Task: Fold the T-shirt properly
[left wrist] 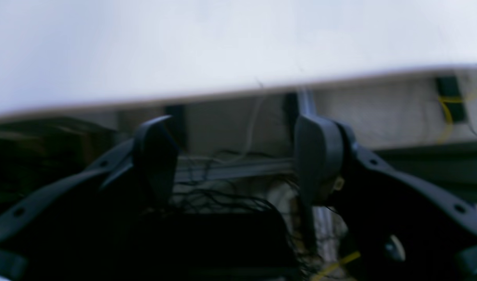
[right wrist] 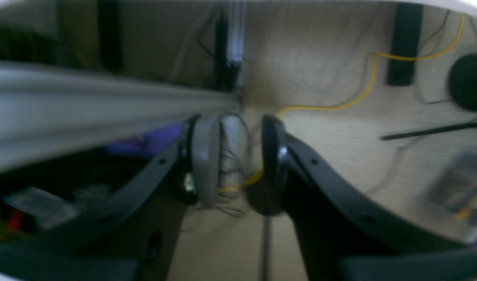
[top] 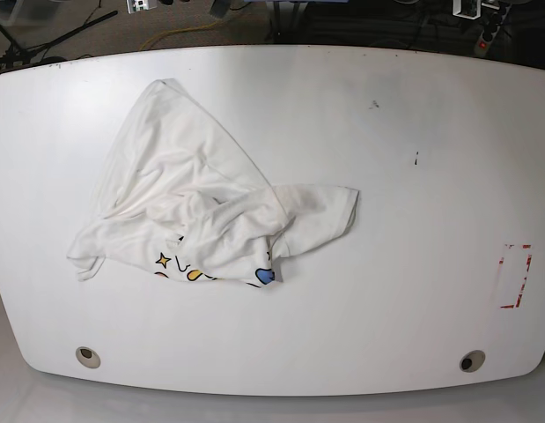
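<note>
The shirt (top: 206,216) lies crumpled mostly on the left half of the table (top: 413,264) in the base view, bunched into a rough heap with one flap running to the upper left, a sleeve poking out past centre, and a strip of the printed side showing along its lower edge. Folding has not begun, by the look of it; the step in hand is the first reach, and the next move calls for finding two edges or corners, such as the shoulders or the hem, and spreading the cloth flat before any fold. Only small parts of the arms appear at the top edge of the base view. In the left wrist view the left gripper (left wrist: 238,160) sits below the table edge with jaws well apart and nothing between them. In the right wrist view the right gripper (right wrist: 238,171) has its jaws narrowly apart, also empty, over floor and cables (right wrist: 359,97). Room is generous: the right half of the table is mostly bare, with the sleeve reaching in, a red mark (top: 516,275) at lower right and one hole (top: 88,356) near the bottom edge. The shirt's left tip lies near the left rim, so spreading should go rightward.
</note>
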